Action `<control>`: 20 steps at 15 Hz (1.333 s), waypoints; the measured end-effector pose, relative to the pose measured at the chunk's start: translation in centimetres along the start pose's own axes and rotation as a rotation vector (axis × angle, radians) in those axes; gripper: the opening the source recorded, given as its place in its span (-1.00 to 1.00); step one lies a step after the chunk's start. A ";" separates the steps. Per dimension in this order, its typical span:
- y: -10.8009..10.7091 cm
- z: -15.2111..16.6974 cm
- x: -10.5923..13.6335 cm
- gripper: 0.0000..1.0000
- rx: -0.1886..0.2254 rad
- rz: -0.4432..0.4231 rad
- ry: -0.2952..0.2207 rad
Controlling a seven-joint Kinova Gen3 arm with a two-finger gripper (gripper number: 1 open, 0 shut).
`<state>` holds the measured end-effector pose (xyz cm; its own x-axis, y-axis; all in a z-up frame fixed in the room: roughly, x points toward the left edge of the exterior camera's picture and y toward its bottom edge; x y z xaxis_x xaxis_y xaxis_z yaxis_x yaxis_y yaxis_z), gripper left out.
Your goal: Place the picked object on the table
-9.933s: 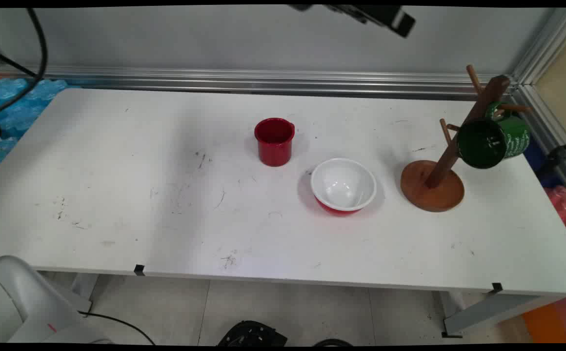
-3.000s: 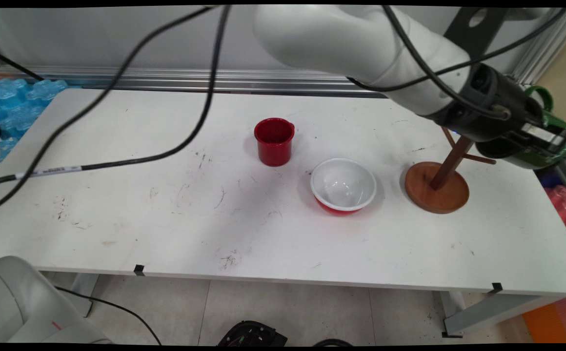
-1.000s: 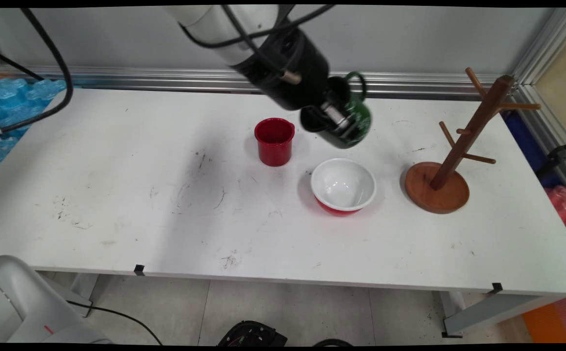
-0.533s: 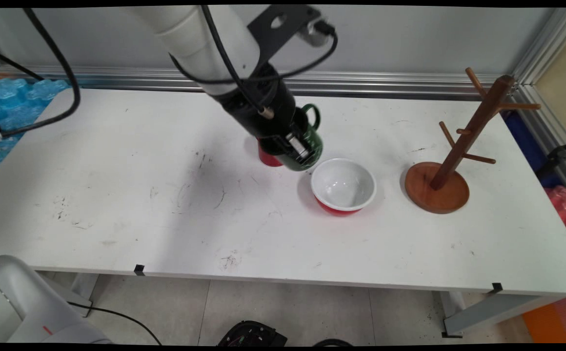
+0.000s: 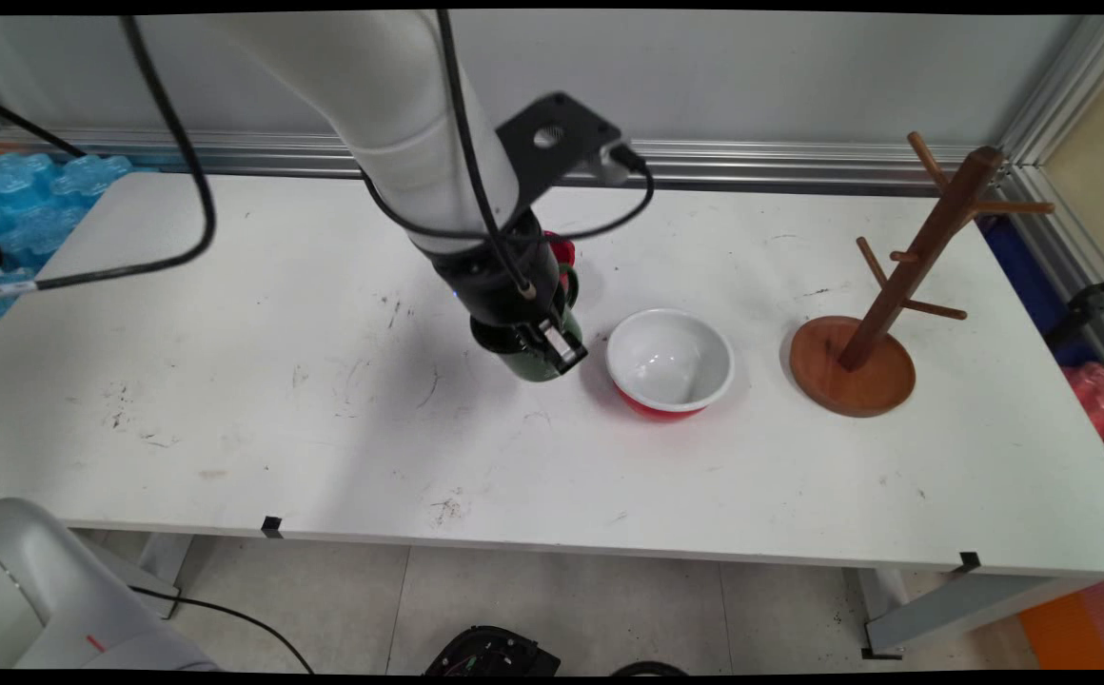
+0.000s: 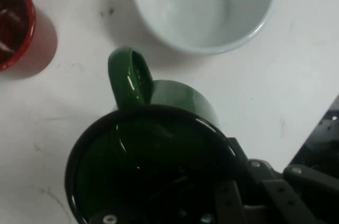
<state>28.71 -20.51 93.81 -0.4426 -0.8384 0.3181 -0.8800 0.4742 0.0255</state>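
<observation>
My gripper is shut on the rim of a green mug, one finger inside and one outside. The mug is upright, still held above the white table, not touching it. In the hand view the green mug fills the lower half, its handle pointing up the picture between the white bowl and the red cup. The white bowl with its red outside stands just right of the mug. The red cup is mostly hidden behind my arm.
A wooden mug tree with bare pegs stands on its round base at the right of the table. Black cables hang from the arm over the left side. An aluminium rail runs along the back wall.
The green mug came off the mug tree in my gripper, travelled left across the table, and over the last second came down in front of the red cup, left of the bowl.
</observation>
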 end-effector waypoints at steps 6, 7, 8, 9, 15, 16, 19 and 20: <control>-0.2 4.2 0.4 -1.00 0.035 0.018 -0.077; -0.2 5.0 0.5 -1.00 0.039 0.024 -0.088; -0.3 5.7 0.6 -1.00 0.043 0.029 -0.100; -0.3 6.3 0.7 -1.00 0.046 0.033 -0.110; -0.5 9.6 0.8 -1.00 0.066 0.047 -0.175; -0.5 10.0 0.8 -1.00 0.066 0.046 -0.186; -0.5 11.2 1.0 -1.00 0.067 0.047 -0.210; -0.5 11.6 1.0 -1.00 0.067 0.047 -0.216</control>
<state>26.69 -24.71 83.18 -0.5037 -0.8572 0.1074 -0.8638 0.5013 -0.0502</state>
